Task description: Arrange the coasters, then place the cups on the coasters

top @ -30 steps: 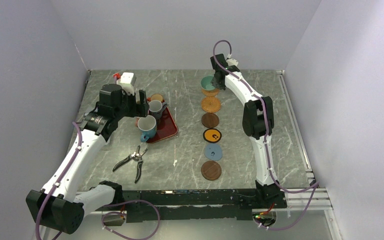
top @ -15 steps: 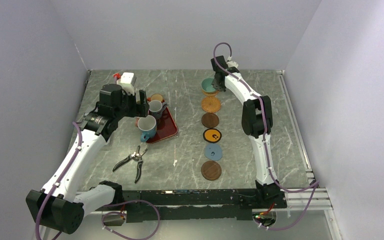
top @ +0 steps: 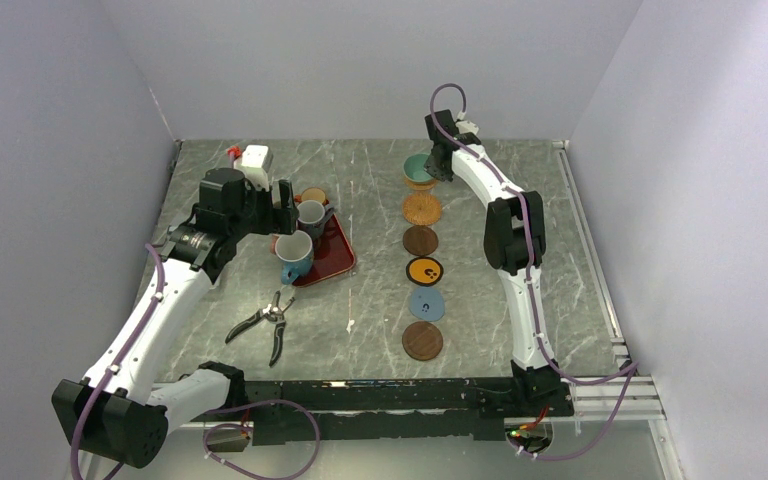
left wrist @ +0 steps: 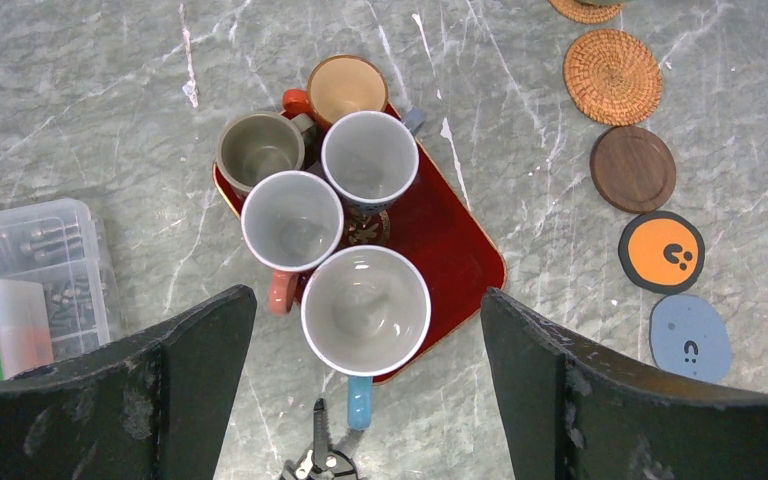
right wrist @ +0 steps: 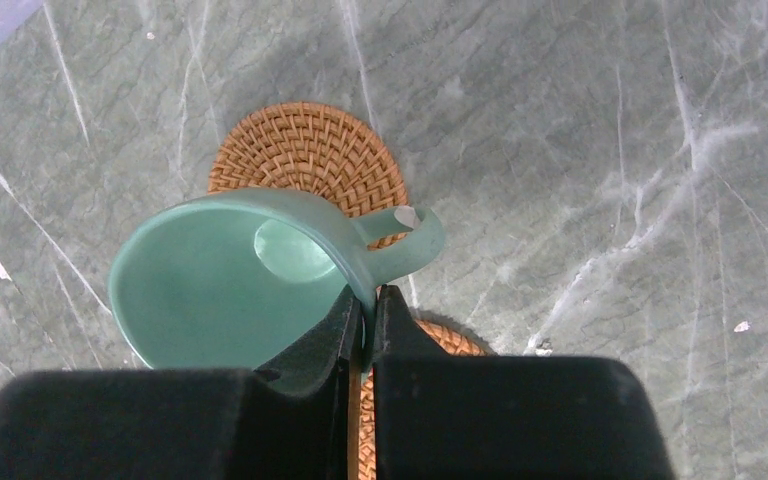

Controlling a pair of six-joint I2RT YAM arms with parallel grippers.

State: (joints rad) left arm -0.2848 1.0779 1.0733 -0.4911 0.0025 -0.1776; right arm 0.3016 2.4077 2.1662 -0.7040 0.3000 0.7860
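My right gripper [right wrist: 368,300] is shut on the rim of the teal cup [right wrist: 220,290], beside its handle. It holds the cup tilted over the farthest woven orange coaster [right wrist: 305,150]; I cannot tell if they touch. In the top view that cup [top: 416,168] heads a line of coasters: two woven orange [top: 421,208], dark brown [top: 420,240], black with an orange face [top: 424,270], blue [top: 425,305], dark brown [top: 422,341]. My left gripper [left wrist: 367,300] hangs open above the red tray [left wrist: 450,240]. The tray holds the orange-brown [left wrist: 346,88], olive [left wrist: 260,150], grey-white [left wrist: 370,160], pink-handled [left wrist: 292,222] and blue-handled [left wrist: 365,310] cups.
Pliers [top: 265,322] lie on the table just in front of the tray. A clear plastic parts box [left wrist: 20,270] stands left of the tray. Walls close the table in on the left, back and right.
The right gripper has shifted slightly at the far end of the coaster line with the teal cup still in its grip. The left arm has not moved.
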